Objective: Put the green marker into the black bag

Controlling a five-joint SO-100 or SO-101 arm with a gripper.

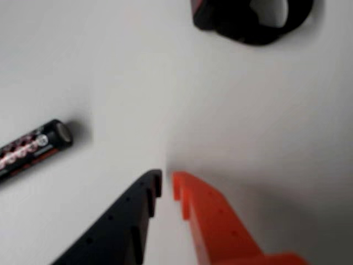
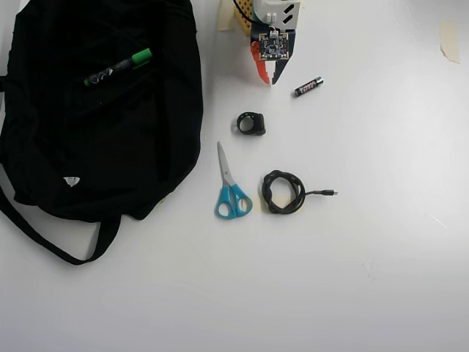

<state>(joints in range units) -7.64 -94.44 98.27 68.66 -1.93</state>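
Note:
The green marker [image 2: 117, 68], black-barrelled with a green cap, lies on the upper part of the black bag [image 2: 95, 147] at the left of the overhead view. My gripper [image 2: 268, 79] hangs over bare table well to the right of the bag, near the top of that view. In the wrist view its black and orange fingers come up from the bottom edge, and the gripper [image 1: 166, 181] is shut with only a thin gap and nothing held. Neither marker nor bag shows in the wrist view.
A black battery [image 2: 308, 86] [image 1: 33, 148] lies just right of the gripper. A small black ring-shaped part [image 2: 251, 123] [image 1: 251, 19] sits below it. Blue-handled scissors [image 2: 231, 187] and a coiled black cable [image 2: 284, 192] lie mid-table. Tape [image 2: 448, 40] sticks at the top right.

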